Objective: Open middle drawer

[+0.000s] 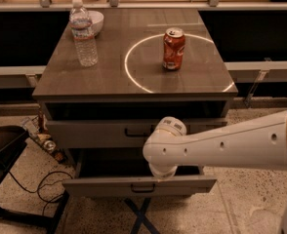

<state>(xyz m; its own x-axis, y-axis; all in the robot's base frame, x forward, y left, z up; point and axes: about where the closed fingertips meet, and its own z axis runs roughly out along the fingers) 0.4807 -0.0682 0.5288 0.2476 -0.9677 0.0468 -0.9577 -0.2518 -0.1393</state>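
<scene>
The wood-topped cabinet (pixel 133 79) shows two grey drawer fronts. The top drawer (pixel 94 133) stands slightly out, with a dark bar handle. Below it the middle drawer (pixel 99 185) is pulled out further; its flat front carries a small dark handle (pixel 143 188) and its inside lies in shadow. The bottom drawer is hidden below it. My white arm (pixel 221 143) reaches in from the right and bends down in front of the top drawer. My gripper (pixel 162 173) points down into the middle drawer just behind its front, mostly hidden by the wrist.
On the cabinet top stand a clear water bottle (pixel 83 33), a white bowl (pixel 95 21) behind it and a red soda can (pixel 174 48) inside a white painted circle. Cables and small clutter (pixel 46 145) lie on the floor at left, beside a dark chair (pixel 2 150).
</scene>
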